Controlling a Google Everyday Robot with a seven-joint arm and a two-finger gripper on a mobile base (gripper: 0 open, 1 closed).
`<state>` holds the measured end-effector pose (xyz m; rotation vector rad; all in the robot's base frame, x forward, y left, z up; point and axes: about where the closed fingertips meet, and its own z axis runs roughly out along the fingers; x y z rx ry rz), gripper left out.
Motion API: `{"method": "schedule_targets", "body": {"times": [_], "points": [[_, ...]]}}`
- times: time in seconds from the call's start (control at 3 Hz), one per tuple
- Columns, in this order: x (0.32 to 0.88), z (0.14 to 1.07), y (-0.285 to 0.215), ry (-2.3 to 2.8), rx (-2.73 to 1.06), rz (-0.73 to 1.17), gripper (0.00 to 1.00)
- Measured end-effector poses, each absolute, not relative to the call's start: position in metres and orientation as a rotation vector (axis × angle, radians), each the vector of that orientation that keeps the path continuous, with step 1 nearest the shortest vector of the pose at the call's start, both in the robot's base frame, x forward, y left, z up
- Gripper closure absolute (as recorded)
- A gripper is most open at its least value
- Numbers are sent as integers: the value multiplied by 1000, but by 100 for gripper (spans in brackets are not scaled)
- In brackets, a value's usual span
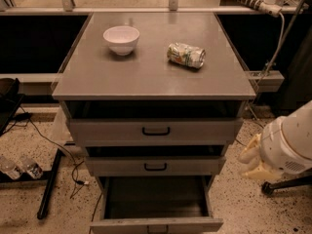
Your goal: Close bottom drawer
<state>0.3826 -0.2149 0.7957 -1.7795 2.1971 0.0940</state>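
The bottom drawer [156, 224] of the grey metal cabinet stands pulled far out at the bottom of the view, and its inside looks empty. Its front panel is cut off by the lower edge, with only the top of its handle showing. The middle drawer [155, 165] and the top drawer [156, 130] sit above it, each pulled out a little. My arm's white casing and the cream gripper [252, 156] hang low at the right of the cabinet, beside the middle drawer and apart from it.
A white bowl [121, 39] and a crushed can [185, 54] lie on the cabinet top [146, 77]. Cables and a black bar [51, 184] lie on the floor at the left, with plastic bottles [19, 167] beside them. A chair base [285, 184] stands at the right.
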Motion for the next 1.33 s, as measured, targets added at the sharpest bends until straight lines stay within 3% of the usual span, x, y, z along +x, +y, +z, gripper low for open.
{"method": "schedule_targets", "body": {"times": [0.33, 0.67, 1.33], "points": [[383, 797, -215, 2196, -1780, 94, 88], [389, 761, -207, 2235, -1741, 189, 100], [393, 616, -188, 2287, -1620, 348, 100]]}}
